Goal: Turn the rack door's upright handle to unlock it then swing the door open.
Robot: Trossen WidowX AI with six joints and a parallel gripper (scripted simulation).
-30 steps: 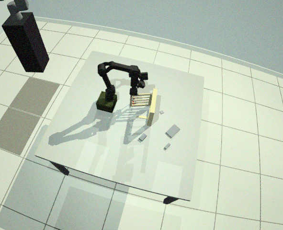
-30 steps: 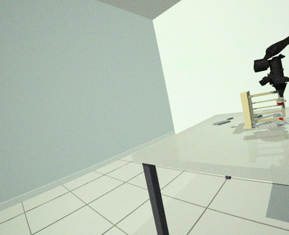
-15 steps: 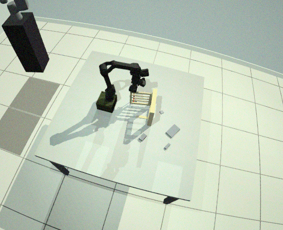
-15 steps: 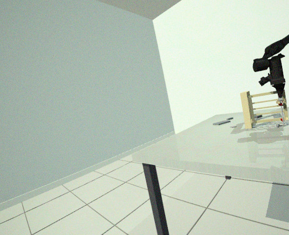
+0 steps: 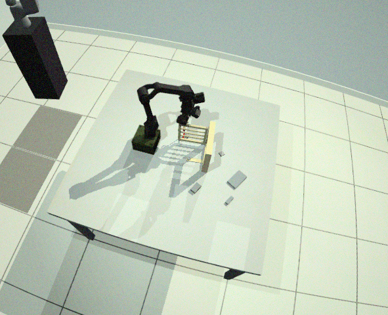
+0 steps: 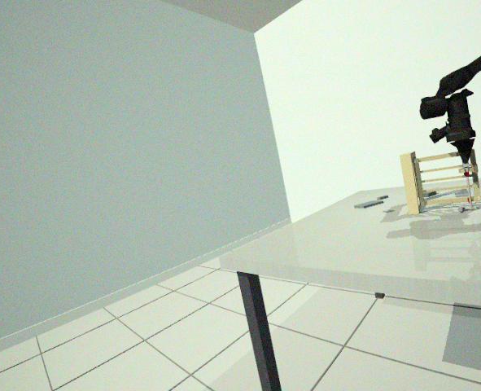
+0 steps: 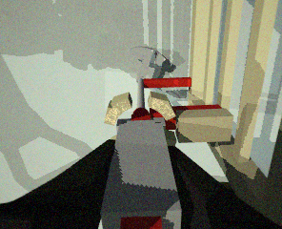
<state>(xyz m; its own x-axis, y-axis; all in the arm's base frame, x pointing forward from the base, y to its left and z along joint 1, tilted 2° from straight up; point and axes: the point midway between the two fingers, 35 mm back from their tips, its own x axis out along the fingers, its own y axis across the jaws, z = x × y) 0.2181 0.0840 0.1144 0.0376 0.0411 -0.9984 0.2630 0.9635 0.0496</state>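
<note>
Tabletop [image 5: 248, 135] [image 6: 316, 243], left to right, placed by the pale wooden frame [image 5: 211, 135] [image 6: 409, 181]:
- Green base block [image 5: 141, 145], well left of the frame, bearing the black arm [image 5: 171, 88] [image 6: 458, 80].
- Fingers [image 6: 465, 155], partly closed, gripping the upright handle [image 5: 184, 133] [image 6: 469, 189] [image 7: 141, 95], left of the frame.
- Slatted door [image 5: 179, 132] [image 6: 438, 157] [image 7: 205, 48], swung out leftward from the frame.
- Grey block [image 5: 195, 188] [image 6: 431, 194], near the frame's lower end.
- Grey chip [image 5: 221, 153] [image 6: 388, 210], just right of the frame.
- Narrow grey block [image 5: 228, 200] [image 6: 382, 196], below right of it.
- Large grey slab [image 5: 237, 179] [image 6: 369, 204], farther right.
</note>
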